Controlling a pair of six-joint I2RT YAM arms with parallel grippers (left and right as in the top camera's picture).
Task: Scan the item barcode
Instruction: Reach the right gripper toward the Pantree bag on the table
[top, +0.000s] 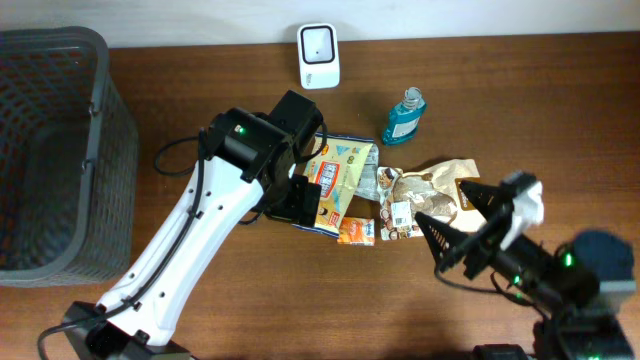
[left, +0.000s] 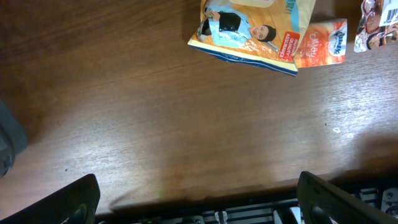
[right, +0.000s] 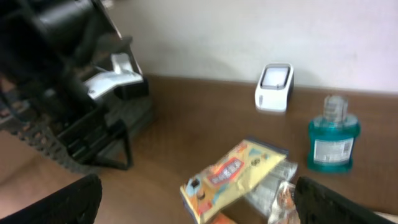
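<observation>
A white barcode scanner (top: 319, 56) stands at the table's back edge and also shows in the right wrist view (right: 274, 87). A yellow snack packet (top: 342, 170) lies mid-table, with an orange sachet (top: 355, 232) and a brown snack bag (top: 432, 190) beside it. My left gripper (top: 300, 200) hovers at the packet's left edge, open and holding nothing. In the left wrist view the packet (left: 249, 31) lies beyond the open left gripper (left: 199, 205). My right gripper (top: 455, 220) is open and empty by the brown bag, facing the packet (right: 233, 174).
A blue liquid bottle (top: 404, 117) stands upright right of the scanner. A dark mesh basket (top: 50, 150) fills the left end of the table. The left arm (right: 62, 74) looms at the left of the right wrist view.
</observation>
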